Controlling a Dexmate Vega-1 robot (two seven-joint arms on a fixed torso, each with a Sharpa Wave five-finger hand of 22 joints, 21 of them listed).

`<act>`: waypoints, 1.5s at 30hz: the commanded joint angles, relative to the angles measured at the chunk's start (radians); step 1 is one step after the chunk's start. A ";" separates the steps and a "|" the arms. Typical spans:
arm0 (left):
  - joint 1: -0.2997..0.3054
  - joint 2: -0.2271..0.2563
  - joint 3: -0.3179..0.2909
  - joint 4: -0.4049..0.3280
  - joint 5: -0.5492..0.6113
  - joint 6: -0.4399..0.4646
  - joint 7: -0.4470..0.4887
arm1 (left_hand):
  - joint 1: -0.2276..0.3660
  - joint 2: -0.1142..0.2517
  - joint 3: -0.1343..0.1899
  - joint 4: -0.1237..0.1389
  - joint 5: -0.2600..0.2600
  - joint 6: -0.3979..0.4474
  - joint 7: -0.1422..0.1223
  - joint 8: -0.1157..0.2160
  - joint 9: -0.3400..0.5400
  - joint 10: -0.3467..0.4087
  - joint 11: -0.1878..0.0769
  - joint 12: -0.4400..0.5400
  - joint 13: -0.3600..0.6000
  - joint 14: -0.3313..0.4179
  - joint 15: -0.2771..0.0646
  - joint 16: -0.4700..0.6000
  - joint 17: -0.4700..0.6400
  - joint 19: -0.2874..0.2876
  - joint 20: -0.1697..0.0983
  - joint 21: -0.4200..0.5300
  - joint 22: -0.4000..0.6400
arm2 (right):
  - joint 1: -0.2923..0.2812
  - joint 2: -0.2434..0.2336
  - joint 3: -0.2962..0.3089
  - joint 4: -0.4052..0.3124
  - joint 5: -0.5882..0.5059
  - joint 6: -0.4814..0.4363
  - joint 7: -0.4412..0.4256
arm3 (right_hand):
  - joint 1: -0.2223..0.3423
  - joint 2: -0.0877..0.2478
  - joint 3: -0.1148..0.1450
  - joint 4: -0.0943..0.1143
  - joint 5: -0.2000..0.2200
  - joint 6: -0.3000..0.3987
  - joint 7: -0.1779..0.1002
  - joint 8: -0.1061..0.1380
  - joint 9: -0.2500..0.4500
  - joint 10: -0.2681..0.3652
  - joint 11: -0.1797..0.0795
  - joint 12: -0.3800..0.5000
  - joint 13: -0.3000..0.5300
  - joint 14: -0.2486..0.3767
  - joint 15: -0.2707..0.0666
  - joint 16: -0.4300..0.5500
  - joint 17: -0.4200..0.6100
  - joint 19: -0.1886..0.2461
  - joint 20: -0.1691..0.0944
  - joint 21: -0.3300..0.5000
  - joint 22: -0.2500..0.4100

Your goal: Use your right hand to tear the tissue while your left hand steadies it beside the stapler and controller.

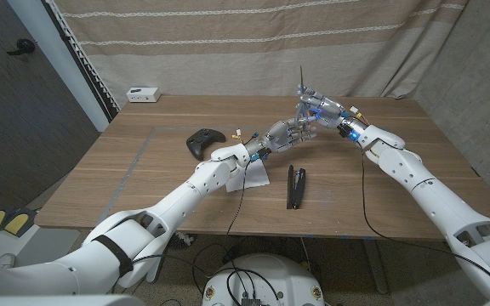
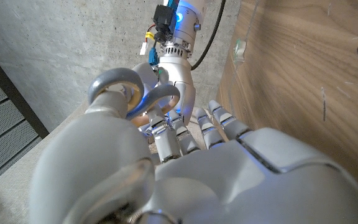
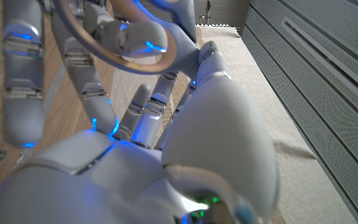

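Head view: brown wooden tabletop [image 1: 143, 183] w/ both arms meeting above its middle-rear area. Left hand [image 1: 287, 133] is raised off the surface, fingers curled toward the right hand [image 1: 320, 109], which sits just beside it, fingers bent inward. Fingertips of the two hands are touching or nearly so; cannot tell which. A thin dark stick-like item stands up above the right hand; which fingers pinch it is too small to resolve, so the grip state of either hand cannot be told. Black game controller [image 1: 202, 141] lies on the tabletop to the left of the left forearm. Black elongated stapler [image 1: 296, 186] lies nearer the front edge, between the two arms, well apart from the controller. A white paper sheet [image 1: 255, 177] lies flat under the left forearm, just beside the stapler. Small white box [image 1: 143, 94] sits at the rear left edge.

Left wrist view: back of left hand [image 2: 185, 174] in foreground, fingers reaching out to the right hand's fingers [image 2: 160, 99] and the grey finger loops of a pair of scissors. Wood surface alongside.

Right wrist view: back of right hand [image 3: 142, 168], fingers extended; the left hand's fingers [image 3: 23, 68] meet them. Tissue not discernible here.
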 commanded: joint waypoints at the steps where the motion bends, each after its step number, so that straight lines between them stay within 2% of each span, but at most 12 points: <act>1: 0.021 0.016 -0.004 -0.042 -0.003 0.015 0.038 | 0.007 0.030 0.013 0.010 -0.007 0.009 -0.023 -0.006 -0.005 0.040 -0.003 0.027 0.024 0.047 -0.178 0.025 0.026 -0.005 -0.092 0.006 0.008 | -0.002 -0.010 -0.003 -0.008 -0.010 0.009 -0.014 | 0.032 0.041 0.010 0.003 0.009 0.011 -0.003 0.007 0.005 0.007 0.001 0.010 0.005 0.068 -0.132 0.003 0.002 0.001 -0.152 -0.005 0.001; 7: 0.021 0.014 -0.004 -0.039 -0.010 0.017 0.036 | 0.016 0.049 0.029 0.009 -0.009 0.027 -0.027 -0.009 -0.011 0.094 -0.004 0.064 0.069 0.095 -0.179 0.061 0.072 -0.016 -0.048 0.014 0.017 | -0.001 -0.009 -0.006 -0.005 -0.006 0.003 -0.010 | 0.032 0.041 0.010 0.004 0.010 0.012 -0.004 0.007 0.004 0.008 0.001 0.010 0.005 0.069 -0.132 0.004 0.002 0.001 -0.152 -0.007 0.001; 17: 0.010 0.006 -0.006 -0.013 -0.028 0.032 0.011 | 0.027 0.044 0.043 0.001 -0.010 0.032 -0.026 -0.010 -0.001 0.135 -0.004 0.117 0.132 0.130 -0.179 0.085 0.131 -0.019 -0.027 0.023 0.023 | 0.002 -0.006 -0.002 0.008 0.010 -0.010 -0.001 | 0.030 0.042 0.010 0.004 0.010 0.012 -0.003 0.006 0.004 0.009 0.001 0.010 0.005 0.071 -0.132 0.003 0.001 0.002 -0.151 -0.010 0.001; 22: 0.008 -0.001 -0.011 -0.002 -0.037 0.035 0.004 | 0.036 0.035 0.058 -0.002 -0.009 0.047 -0.024 -0.002 0.013 0.191 -0.005 0.174 0.191 0.178 -0.181 0.108 0.178 -0.007 -0.026 0.035 0.029 | 0.008 -0.003 -0.004 0.021 0.012 -0.016 0.008 | 0.030 0.042 0.010 0.005 0.010 0.013 -0.003 0.007 0.004 0.008 0.001 0.010 0.005 0.071 -0.132 0.003 0.000 0.002 -0.151 -0.011 0.001; 25: 0.010 -0.003 -0.014 -0.002 -0.039 0.035 0.008 | 0.044 0.026 0.067 -0.005 -0.009 0.075 -0.021 0.015 0.024 0.234 -0.005 0.211 0.224 0.198 -0.182 0.113 0.199 -0.003 -0.028 0.041 0.032 | 0.011 -0.002 -0.006 0.027 0.013 -0.021 0.013 | 0.030 0.042 0.010 0.005 0.010 0.011 -0.004 0.006 0.004 0.008 0.001 0.010 0.005 0.072 -0.132 0.004 0.001 0.003 -0.151 -0.012 0.001; 26: 0.010 -0.004 -0.015 -0.001 -0.040 0.035 0.009 | 0.052 0.020 0.074 -0.007 -0.010 0.096 -0.023 0.031 0.037 0.281 -0.006 0.251 0.258 0.212 -0.181 0.114 0.217 0.004 -0.025 0.048 0.036 | 0.012 -0.001 -0.006 0.028 0.012 -0.021 0.013 | 0.030 0.042 0.010 0.005 0.010 0.013 -0.004 0.007 0.004 0.008 0.001 0.010 0.005 0.072 -0.132 0.003 0.001 0.003 -0.151 -0.012 0.001; 29: 0.008 -0.009 -0.017 0.007 -0.043 0.032 0.005 | 0.059 0.018 0.081 -0.007 -0.011 0.088 -0.022 0.032 0.046 0.297 -0.005 0.274 0.281 0.221 -0.182 0.113 0.228 0.000 -0.030 0.049 0.038 | 0.012 0.001 -0.006 0.031 0.013 -0.022 0.013 | 0.030 0.042 0.010 0.005 0.010 0.013 -0.004 0.007 0.003 0.010 0.000 0.010 0.004 0.072 -0.132 0.003 0.000 0.003 -0.151 -0.013 0.002; 32: 0.011 -0.013 -0.022 0.007 -0.047 0.030 0.009 | 0.071 0.011 0.087 -0.007 -0.017 0.110 -0.019 0.059 0.075 0.335 -0.005 0.333 0.343 0.238 -0.182 0.107 0.252 0.000 -0.027 0.055 0.043 | 0.014 0.002 -0.005 0.036 0.015 -0.024 0.017 | 0.030 0.042 0.010 0.005 0.010 0.013 -0.003 0.007 0.003 0.010 0.000 0.010 0.004 0.072 -0.132 0.002 0.000 0.004 -0.151 -0.014 0.002; 36: 0.018 -0.016 -0.030 0.001 -0.056 0.035 0.026 | 0.095 0.002 0.095 -0.010 -0.022 0.136 -0.020 0.106 0.128 0.351 -0.003 0.409 0.436 0.276 -0.183 0.102 0.287 0.004 -0.032 0.067 0.051 | 0.014 0.004 -0.003 0.038 0.016 -0.026 0.012 | 0.029 0.042 0.010 0.005 0.011 0.013 -0.004 0.007 0.003 0.010 0.000 0.010 0.004 0.072 -0.132 0.002 -0.001 0.004 -0.151 -0.014 0.002; 40: 0.024 -0.015 -0.033 -0.007 -0.061 0.042 0.037 | 0.098 0.006 0.098 -0.008 -0.022 0.138 -0.021 0.111 0.134 0.348 -0.003 0.413 0.444 0.282 -0.184 0.103 0.291 0.008 -0.033 0.070 0.052 | 0.014 0.004 -0.003 0.039 0.016 -0.029 0.012 | 0.029 0.042 0.010 0.005 0.011 0.011 -0.005 0.006 0.003 0.010 0.000 0.010 0.004 0.073 -0.132 0.003 0.000 0.005 -0.151 -0.015 0.002; 43: 0.031 -0.014 -0.038 -0.015 -0.067 0.045 0.046 | 0.110 0.005 0.098 -0.007 -0.024 0.163 -0.021 0.145 0.166 0.354 -0.002 0.454 0.495 0.304 -0.185 0.103 0.310 0.009 -0.033 0.075 0.056 | 0.014 0.004 -0.005 0.038 0.013 -0.030 0.010 | 0.029 0.041 0.010 0.004 0.011 0.012 -0.002 0.006 0.003 0.009 0.000 0.010 0.004 0.073 -0.133 0.003 0.000 0.006 -0.150 -0.016 0.002; 45: 0.034 -0.014 -0.040 -0.018 -0.068 0.044 0.050 | 0.112 0.005 0.098 -0.007 -0.024 0.161 -0.020 0.149 0.172 0.355 -0.002 0.462 0.504 0.308 -0.185 0.104 0.314 0.008 -0.032 0.076 0.057 | 0.014 0.003 -0.005 0.037 0.013 -0.033 0.008 | 0.029 0.042 0.010 0.004 0.011 0.011 -0.001 0.006 0.003 0.009 0.000 0.009 0.004 0.072 -0.133 0.002 -0.001 0.007 -0.150 -0.016 0.002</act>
